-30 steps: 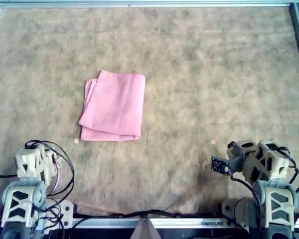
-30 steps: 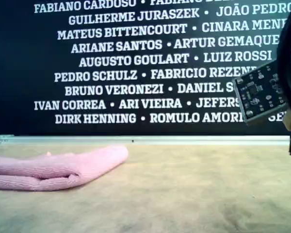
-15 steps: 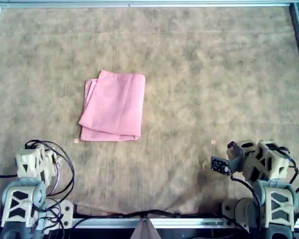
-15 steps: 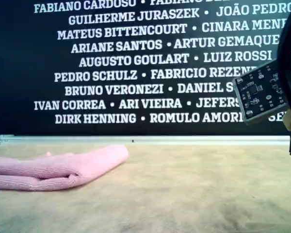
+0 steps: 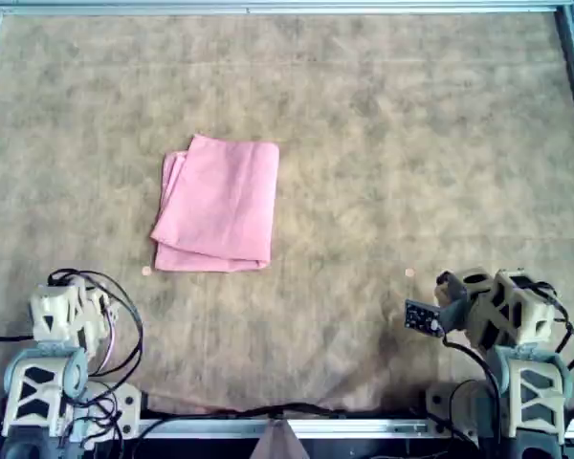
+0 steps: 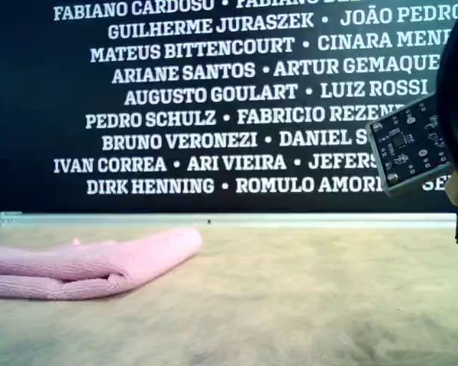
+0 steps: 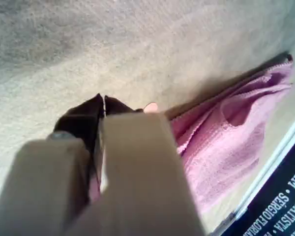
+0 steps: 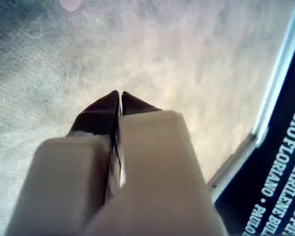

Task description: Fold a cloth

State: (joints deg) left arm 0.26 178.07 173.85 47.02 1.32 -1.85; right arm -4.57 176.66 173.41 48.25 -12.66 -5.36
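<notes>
Fingers [image 7: 104,101] of L & R [image 8: 120,96] grippers pressed together, nothing held.

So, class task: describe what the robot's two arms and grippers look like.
Both arms are pale cream plastic with lattice-cut bases. The left arm trails black cables; the right arm carries a small dark circuit board. The left gripper and right gripper have dark pointed fingertips.

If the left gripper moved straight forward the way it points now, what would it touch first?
Probably the mat. The left gripper, shut and empty, aims at bare mat beside the folded pink fabric, with nothing in between. Depth is unclear, so the gap to the mat is hard to judge.
</notes>
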